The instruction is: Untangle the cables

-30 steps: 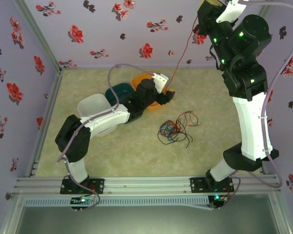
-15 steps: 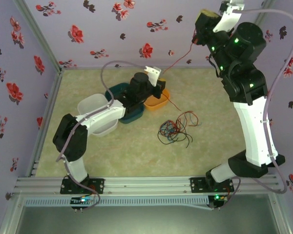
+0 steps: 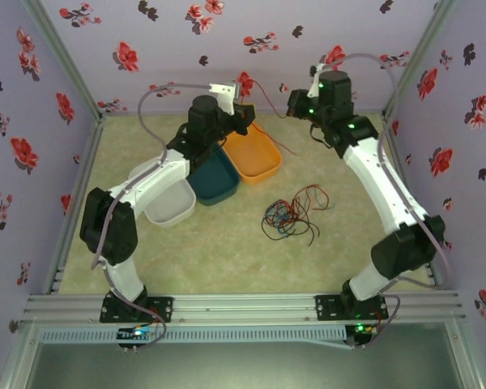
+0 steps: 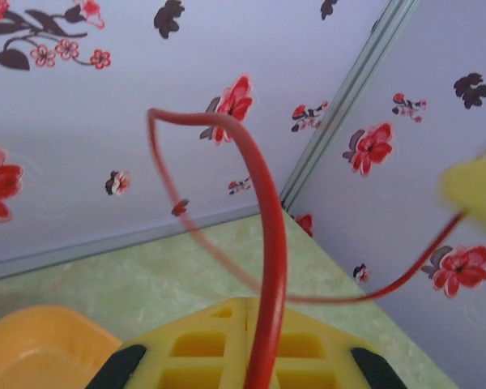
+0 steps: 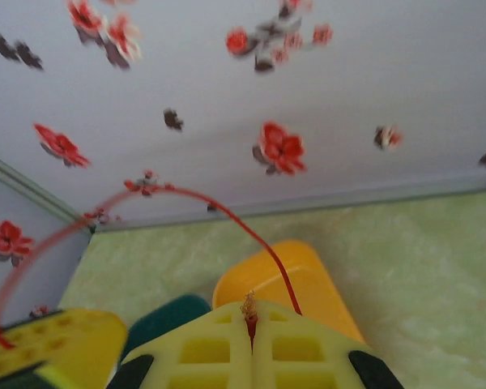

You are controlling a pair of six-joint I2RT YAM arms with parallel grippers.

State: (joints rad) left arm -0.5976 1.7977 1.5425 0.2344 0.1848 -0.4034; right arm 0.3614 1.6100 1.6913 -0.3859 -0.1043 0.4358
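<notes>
The left gripper (image 4: pixel 245 309) is clamped on a red cable (image 4: pixel 272 235) (it arcs upward); at its 3 o'clock the right gripper (image 5: pixel 250 314) pinches the same cable's end. The tangled cables (image 3: pixel 292 215) lie at 5 o'clock from the orange bowl (image 3: pixel 255 154)

Open table (image 3: pixel 227 259) rings the cables (image 3: pixel 290 217) — three bins (image 3: pixel 215 180) crowd the back left.

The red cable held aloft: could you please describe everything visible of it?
The red cable is a thin wire with a frayed bare tip. The shut right end effector pinches it near that tip; the shut left end effector pinches it farther along. Between them it arcs freely near the back wall.
</notes>
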